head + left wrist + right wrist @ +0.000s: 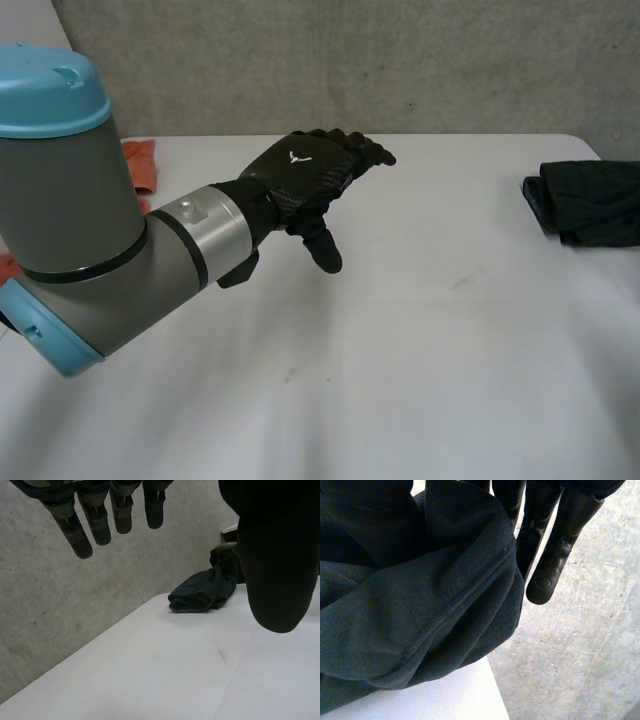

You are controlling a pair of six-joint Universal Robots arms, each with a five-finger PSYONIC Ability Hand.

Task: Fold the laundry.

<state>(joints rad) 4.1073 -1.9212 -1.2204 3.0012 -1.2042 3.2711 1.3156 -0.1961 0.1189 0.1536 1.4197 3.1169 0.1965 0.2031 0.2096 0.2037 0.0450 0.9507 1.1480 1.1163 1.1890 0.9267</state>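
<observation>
A dark, folded cloth (590,200) lies at the table's right edge; in the left wrist view the same cloth (202,592) sits bunched at the far edge of the table. My right hand (555,545) is on it. Its fingers reach over a thick fold of the cloth (420,610), which is bunched up against the palm. My left hand (305,180) hovers over the middle of the white table (400,350), well to the left of the cloth. It holds nothing; its fingers (97,525) are straight and the thumb (275,570) stands apart.
An orange cloth (140,165) lies at the back left, partly behind my left arm (90,230). A grey concrete wall (400,60) runs behind the table. The table's corner ends just beside the dark cloth in the right wrist view.
</observation>
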